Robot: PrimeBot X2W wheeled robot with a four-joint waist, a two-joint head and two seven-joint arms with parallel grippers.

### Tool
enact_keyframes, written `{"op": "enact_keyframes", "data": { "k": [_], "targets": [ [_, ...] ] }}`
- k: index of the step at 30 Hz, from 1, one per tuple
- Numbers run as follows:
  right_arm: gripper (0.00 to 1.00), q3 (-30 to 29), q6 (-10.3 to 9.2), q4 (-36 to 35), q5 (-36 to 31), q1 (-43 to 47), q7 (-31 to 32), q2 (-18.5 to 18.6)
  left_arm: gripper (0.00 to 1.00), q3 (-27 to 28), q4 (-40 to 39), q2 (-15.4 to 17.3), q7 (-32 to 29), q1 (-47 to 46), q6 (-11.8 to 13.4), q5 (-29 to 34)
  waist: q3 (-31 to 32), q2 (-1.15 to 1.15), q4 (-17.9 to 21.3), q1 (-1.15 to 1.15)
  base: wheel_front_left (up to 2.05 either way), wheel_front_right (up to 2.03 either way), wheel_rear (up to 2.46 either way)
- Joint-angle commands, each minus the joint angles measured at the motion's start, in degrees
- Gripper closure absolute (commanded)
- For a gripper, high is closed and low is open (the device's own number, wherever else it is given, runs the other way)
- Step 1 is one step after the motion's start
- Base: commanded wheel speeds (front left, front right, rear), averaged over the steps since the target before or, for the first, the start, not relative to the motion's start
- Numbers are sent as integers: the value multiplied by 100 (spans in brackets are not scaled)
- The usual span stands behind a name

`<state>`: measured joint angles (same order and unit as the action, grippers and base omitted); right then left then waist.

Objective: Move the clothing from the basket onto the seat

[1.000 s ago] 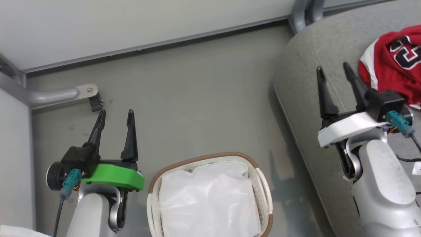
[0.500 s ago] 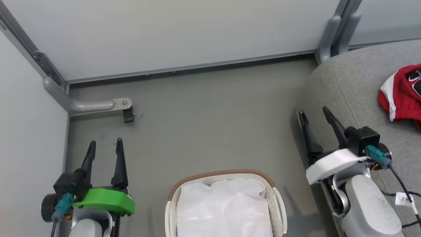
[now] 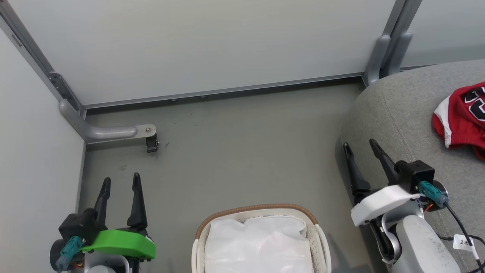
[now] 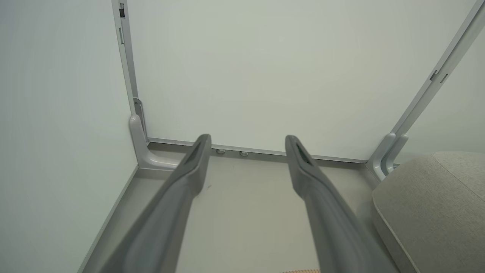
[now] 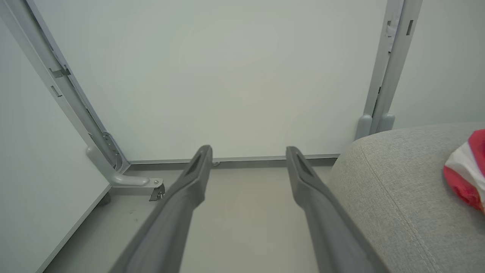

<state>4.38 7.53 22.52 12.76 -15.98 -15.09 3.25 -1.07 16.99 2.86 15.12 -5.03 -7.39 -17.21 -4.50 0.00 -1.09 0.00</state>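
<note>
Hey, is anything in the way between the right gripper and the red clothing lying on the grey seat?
Nothing visible. The right gripper, open and empty, is at the left edge of the seat, and just bare grey cushion lies between it and the red clothing further right on the seat.

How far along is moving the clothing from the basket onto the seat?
Done: red clothing lies on the grey seat; the basket shows white cloth lining and no garment, though its near part is cut off. In hand: nothing; the left end effector and right end effector are both open and empty. Left: apparently nothing, unless a garment hides out of frame.
</note>
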Motion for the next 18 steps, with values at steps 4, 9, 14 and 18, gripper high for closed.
{"op": "enact_keyframes", "data": {
  "k": [4, 9, 14, 18],
  "targets": [
    [100, 4, 0, 131, 5, 84, 6, -32, 100, -35, 149, -23, -3, 12, 1, -16, -1, 0, 1, 0, 0, 0, 0],
    [100, -87, 0, 124, 488, 146, 161, -41, 100, -11, 146, -15, -119, 15, 1, -494, 15, 0, 5, 0, 0, 0, 0],
    [100, -152, -1, 45, 1002, 211, 295, -40, 100, 27, 120, 3, -247, 1, 0, -992, 32, 0, 9, 0, 0, 0, 0],
    [100, -204, -1, -18, 1421, 263, 402, -39, 100, 57, 95, 15, -351, -9, -1, -1397, 46, 0, 13, 0, 0, 0, 0]
  ]
}}
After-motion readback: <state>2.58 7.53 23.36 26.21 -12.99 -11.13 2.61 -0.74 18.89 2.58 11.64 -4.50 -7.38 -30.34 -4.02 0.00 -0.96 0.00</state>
